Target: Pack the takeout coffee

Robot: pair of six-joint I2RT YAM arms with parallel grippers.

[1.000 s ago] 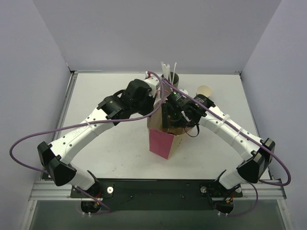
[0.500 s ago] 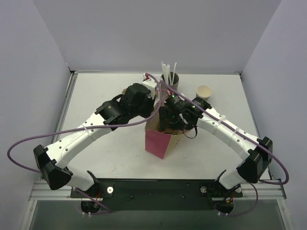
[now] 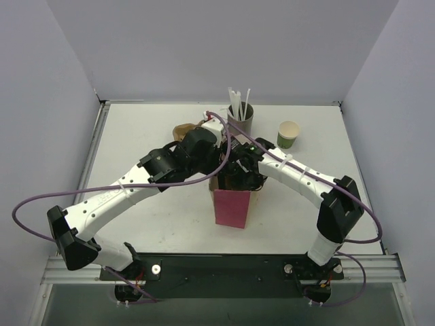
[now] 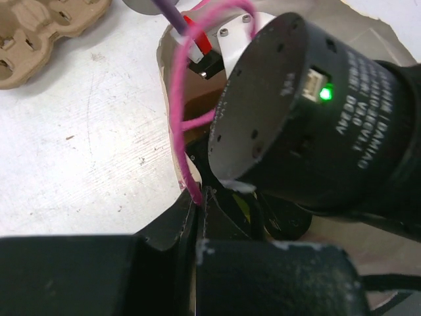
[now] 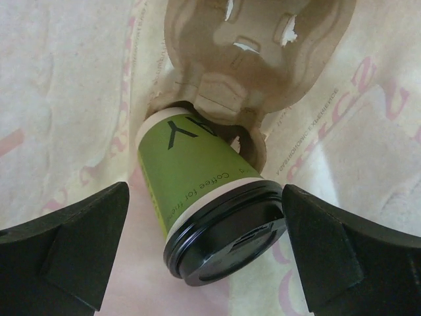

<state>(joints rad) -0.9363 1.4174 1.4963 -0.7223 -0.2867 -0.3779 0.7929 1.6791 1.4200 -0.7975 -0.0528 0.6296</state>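
On the bench both arms have closed in over the pink bag. A second ago the bag leaned skew toward the left arm; now it stands squarer and more upright, and the right arm has folded in and reached down through its mouth. The spare cup is still in view at the back right, and a spare carrier now shows at the back left. Inside the bag, the right wrist view shows a pulp carrier on the bottom with the cup seated in one pocket. It is tilted, with its black lid on and leaning toward the camera. The right pincer is spread wide, one finger on each side of the cup and neither touching it, so the coffee looks about to be gripped, still crooked in its pocket. What seems next is to close on the cup and lift it without catching the lid or the bag wall. The left pincer sits at the bag's rim beside the right wrist. Whether it pinches the paper I cannot tell.
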